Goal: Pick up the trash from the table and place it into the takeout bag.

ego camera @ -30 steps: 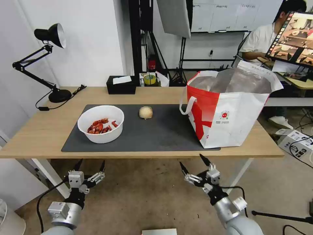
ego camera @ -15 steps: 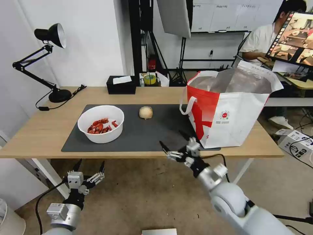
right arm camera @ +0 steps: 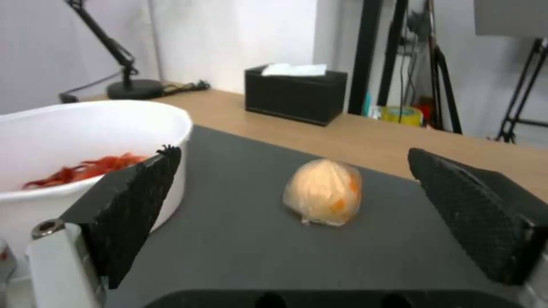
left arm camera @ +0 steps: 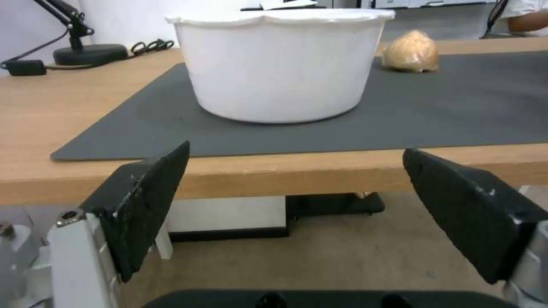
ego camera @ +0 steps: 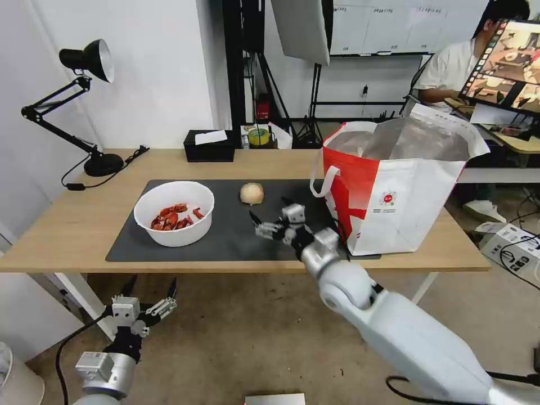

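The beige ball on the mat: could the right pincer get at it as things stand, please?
Probably yes: the right pincer is open above the mat, facing the beige ball, with bare mat between them.

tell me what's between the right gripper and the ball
Nothing: only bare dark mat lies between the open right gripper and the ball, clearest in the right wrist view.

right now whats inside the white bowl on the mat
The white plastic bowl holds red crayfish shells, heaped toward the near side. Whatever lies under the shells is covered. In the left wrist view its wall hides the contents.
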